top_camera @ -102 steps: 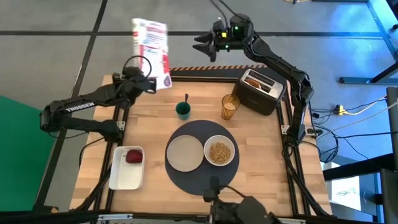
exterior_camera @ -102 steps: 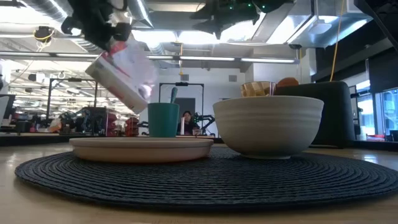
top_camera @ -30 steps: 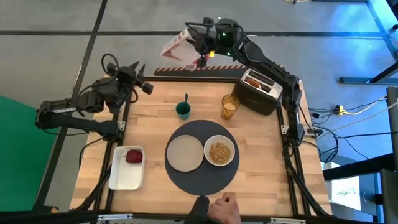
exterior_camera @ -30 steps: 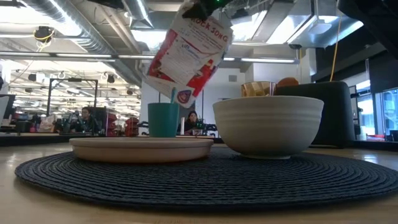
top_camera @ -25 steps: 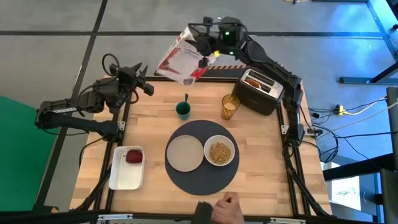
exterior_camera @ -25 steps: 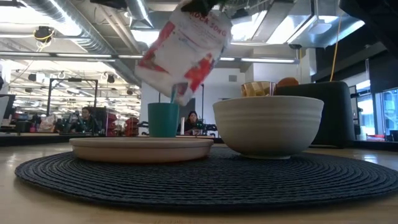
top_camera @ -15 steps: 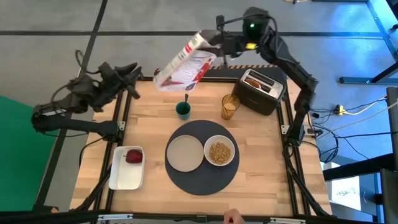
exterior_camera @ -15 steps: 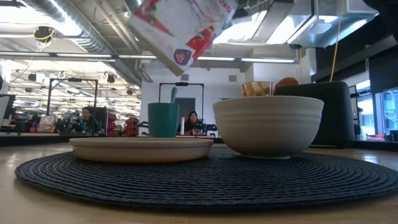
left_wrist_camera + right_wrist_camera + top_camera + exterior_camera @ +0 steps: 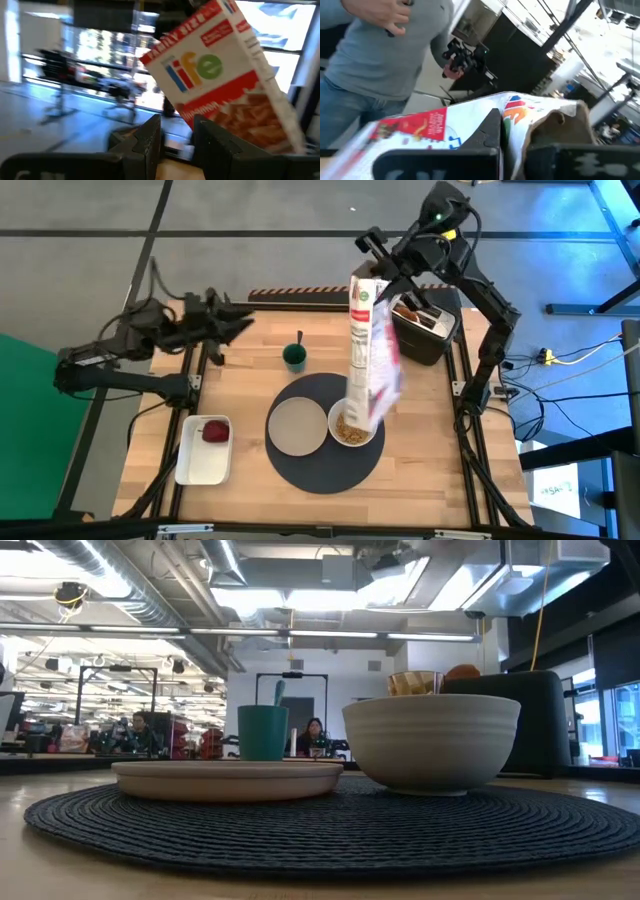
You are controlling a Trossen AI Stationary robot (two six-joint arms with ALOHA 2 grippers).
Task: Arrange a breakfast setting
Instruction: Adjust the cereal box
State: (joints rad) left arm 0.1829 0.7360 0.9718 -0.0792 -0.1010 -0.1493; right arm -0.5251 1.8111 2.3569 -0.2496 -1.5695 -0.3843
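My right tool is up over the back of the bench, near the black toaster, and it is clamped on the top edge of a cereal box. In my right wrist view the fingers pinch the torn-open top of the box (the inner bag shows beside them). The box hangs tipped, its lower end over the white bowl, where brown cereal lies.

My left tool is moving at the back left edge of the bench, well apart from the dishes, its fingers spread with nothing between them; past them the box shows, printed "life".

The bowl sits on the large dark grey round mat, just beside the beige plate. Behind the mat stands the small green cup with a stick in it. The amber glass shows only from bench height, behind the bowl. The red fruit lies in the white tray at the front left. A toasted round sits in the toaster. A person in a grey top stands beyond the bench.
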